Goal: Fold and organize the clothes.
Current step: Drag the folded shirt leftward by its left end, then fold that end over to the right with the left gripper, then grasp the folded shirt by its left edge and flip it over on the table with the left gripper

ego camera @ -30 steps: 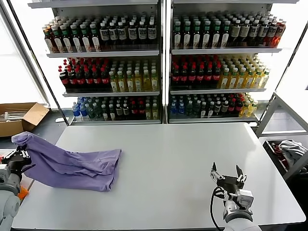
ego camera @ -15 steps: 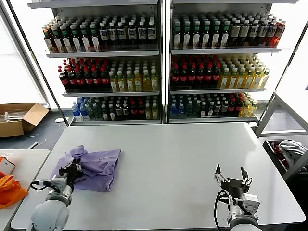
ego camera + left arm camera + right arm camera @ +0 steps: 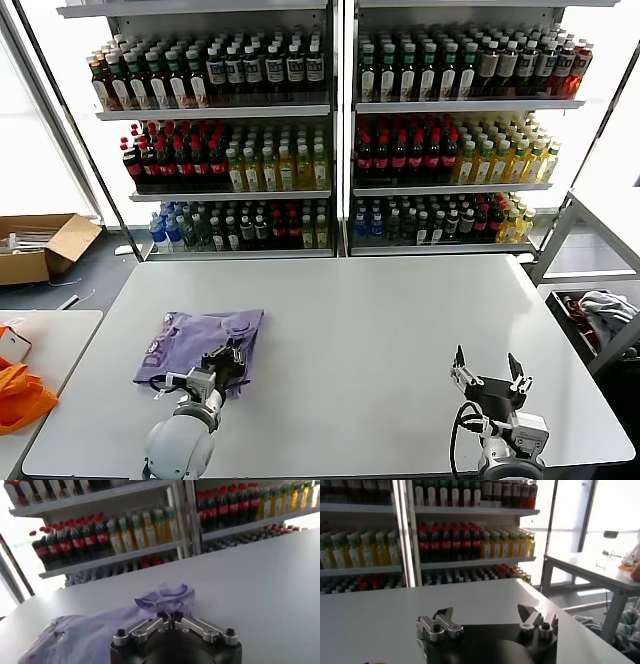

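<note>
One of the clothes, a lavender T-shirt (image 3: 195, 340), lies bunched on the left half of the white table (image 3: 400, 330), with a dark purple print showing near its left edge. My left gripper (image 3: 230, 358) sits at the shirt's near right corner, shut on a raised fold of the fabric. In the left wrist view the gripper (image 3: 170, 616) has its jaws together, pinching the puckered T-shirt (image 3: 165, 597). My right gripper (image 3: 490, 368) hovers low over the table's near right part, open and holding nothing. The right wrist view shows that gripper (image 3: 487, 616) with its fingers spread wide.
Shelves of bottles (image 3: 330, 140) stand behind the table. A cardboard box (image 3: 40, 245) lies on the floor at the left. An orange item (image 3: 20, 395) rests on a side table. A bin holding cloth (image 3: 600, 315) stands at the right.
My left gripper swept right from the table's left edge, dragging the shirt onto the table. The shirt now lies more compact, with the print showing. The right gripper barely moved.
</note>
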`<state>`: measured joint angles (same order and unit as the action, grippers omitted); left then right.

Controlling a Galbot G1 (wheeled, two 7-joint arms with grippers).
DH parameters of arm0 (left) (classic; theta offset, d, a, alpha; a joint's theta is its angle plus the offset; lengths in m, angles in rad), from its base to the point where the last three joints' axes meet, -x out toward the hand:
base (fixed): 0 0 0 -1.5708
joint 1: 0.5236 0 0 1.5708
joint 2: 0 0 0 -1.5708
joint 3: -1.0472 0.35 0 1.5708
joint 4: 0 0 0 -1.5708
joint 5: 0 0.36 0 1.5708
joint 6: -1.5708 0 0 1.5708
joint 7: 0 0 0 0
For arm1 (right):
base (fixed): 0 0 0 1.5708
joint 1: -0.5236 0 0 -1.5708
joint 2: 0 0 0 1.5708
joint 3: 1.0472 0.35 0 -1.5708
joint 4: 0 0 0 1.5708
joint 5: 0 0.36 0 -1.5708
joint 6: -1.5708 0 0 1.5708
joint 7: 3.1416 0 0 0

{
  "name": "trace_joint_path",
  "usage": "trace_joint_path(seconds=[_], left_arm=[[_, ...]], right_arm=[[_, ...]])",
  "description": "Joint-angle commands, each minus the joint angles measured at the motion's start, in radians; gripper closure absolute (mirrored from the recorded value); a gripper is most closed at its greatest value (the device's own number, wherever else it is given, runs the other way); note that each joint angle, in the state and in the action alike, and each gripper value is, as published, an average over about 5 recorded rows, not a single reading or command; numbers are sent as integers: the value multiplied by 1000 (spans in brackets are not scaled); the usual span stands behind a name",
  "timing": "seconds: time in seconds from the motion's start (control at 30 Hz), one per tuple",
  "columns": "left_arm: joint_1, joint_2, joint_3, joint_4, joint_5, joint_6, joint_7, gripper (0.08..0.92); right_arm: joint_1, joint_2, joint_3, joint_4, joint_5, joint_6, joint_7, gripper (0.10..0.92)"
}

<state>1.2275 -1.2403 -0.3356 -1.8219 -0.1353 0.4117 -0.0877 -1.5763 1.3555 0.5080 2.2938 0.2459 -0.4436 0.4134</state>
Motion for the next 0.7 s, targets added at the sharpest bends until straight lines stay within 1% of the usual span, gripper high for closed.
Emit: trace_joint_path(seconds=[0.03, 0.13, 0.27, 0.4, 0.5, 0.57, 0.6, 0.7], left_arm=[[-25, -42, 81, 76, 62, -18, 44, 860], [-1, -42, 88, 16, -55, -35, 54, 786], [37, -39, 87, -140, -331, -19, 47, 665], [42, -40, 44, -299, -544, -7, 5, 552], [36, -30, -9, -386, -604, -8, -23, 466], [31, -11, -56, -404, -589, -14, -32, 405], [27, 2, -86, -394, -574, -17, -38, 379], [17, 56, -184, -306, -497, -28, -60, 293]], right_arm=[[-9, 9, -7, 4, -12, 1, -1, 203], [-5, 14, -19, -5, -20, 3, 1, 203], [-1, 15, -32, -13, -23, 5, 3, 203], [5, 10, -42, -20, -23, 5, 4, 203], [9, 5, -50, -24, -23, 7, 4, 203], [13, 2, -57, -24, -22, 8, 3, 203], [15, 1, -59, -23, -21, 8, 3, 203], [20, -6, -65, -20, -17, 8, 2, 203]])
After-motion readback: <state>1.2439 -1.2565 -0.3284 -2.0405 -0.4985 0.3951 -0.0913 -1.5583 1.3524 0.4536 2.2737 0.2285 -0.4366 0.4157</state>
